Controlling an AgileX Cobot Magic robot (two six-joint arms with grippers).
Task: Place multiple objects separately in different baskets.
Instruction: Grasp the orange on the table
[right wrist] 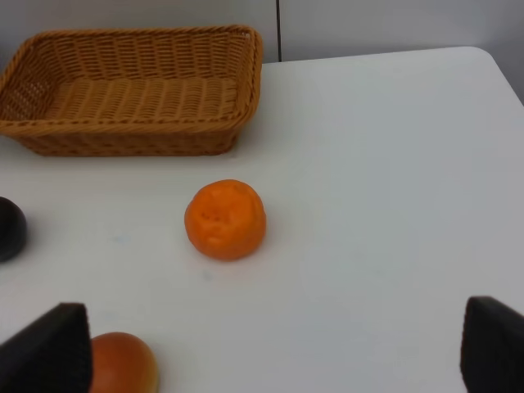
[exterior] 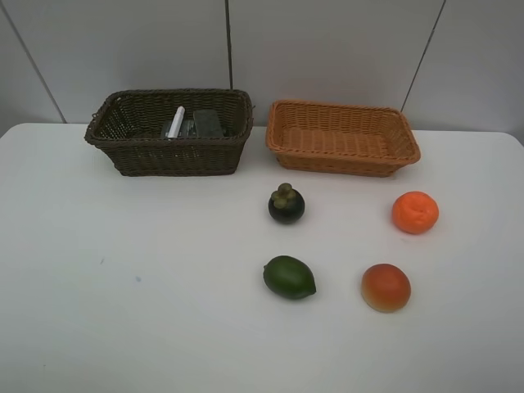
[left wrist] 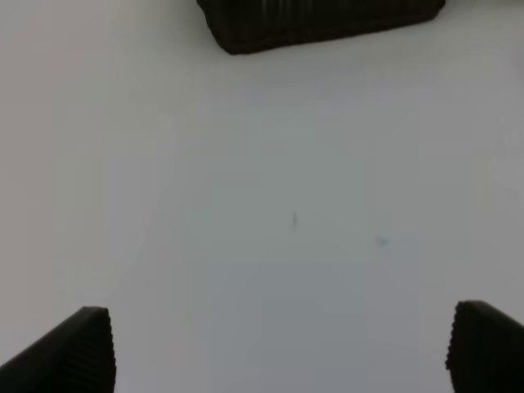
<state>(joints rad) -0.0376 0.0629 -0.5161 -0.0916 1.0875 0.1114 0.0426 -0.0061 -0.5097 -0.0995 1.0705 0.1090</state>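
Observation:
The dark brown basket (exterior: pixel 168 155) stands back left and holds the white marker (exterior: pixel 176 121) and a dark block-like thing (exterior: pixel 208 124); the rest of its contents is unclear. The light orange-tan basket (exterior: pixel 342 155) at back right is empty. On the table lie the mangosteen (exterior: pixel 286 205), orange (exterior: pixel 415 212), green fruit (exterior: pixel 289 277) and red-orange fruit (exterior: pixel 386 287). Neither arm shows in the high view. My left gripper (left wrist: pixel 282 352) is open over bare table, well short of the dark basket (left wrist: pixel 319 24). My right gripper (right wrist: pixel 270 352) is open and empty, near the orange (right wrist: pixel 225 219) and red-orange fruit (right wrist: pixel 119 364).
The white table (exterior: pixel 123 286) runs back to a grey panelled wall behind the baskets. In the right wrist view the light basket (right wrist: pixel 131 90) lies beyond the orange, the mangosteen (right wrist: pixel 10 229) at the picture's edge, and the table's rounded corner (right wrist: pixel 491 61) far off.

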